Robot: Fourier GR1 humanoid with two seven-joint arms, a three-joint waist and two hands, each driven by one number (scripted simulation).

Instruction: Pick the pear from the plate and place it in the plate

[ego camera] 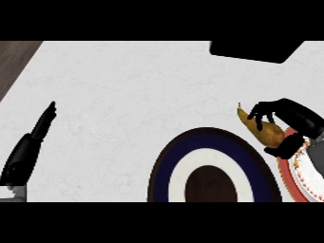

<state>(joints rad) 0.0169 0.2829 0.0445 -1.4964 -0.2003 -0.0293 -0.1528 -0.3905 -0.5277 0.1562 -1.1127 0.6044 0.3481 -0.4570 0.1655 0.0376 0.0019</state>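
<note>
A brown-yellow pear (261,127) hangs in my right hand (290,121), whose fingers and thumb curl round it; its stem end points up-left. It is held between two plates, above the right rim of a large dark-blue and white plate (166,163) with a dark centre. A red-rimmed white plate (299,175) lies under my right forearm, mostly hidden. My left hand (31,142) rests at the left, fingers straight and holding nothing.
A black rectangular object (255,50) sits at the counter's far edge, upper right. Dark wood flooring (3,66) shows beyond the white counter's left edge.
</note>
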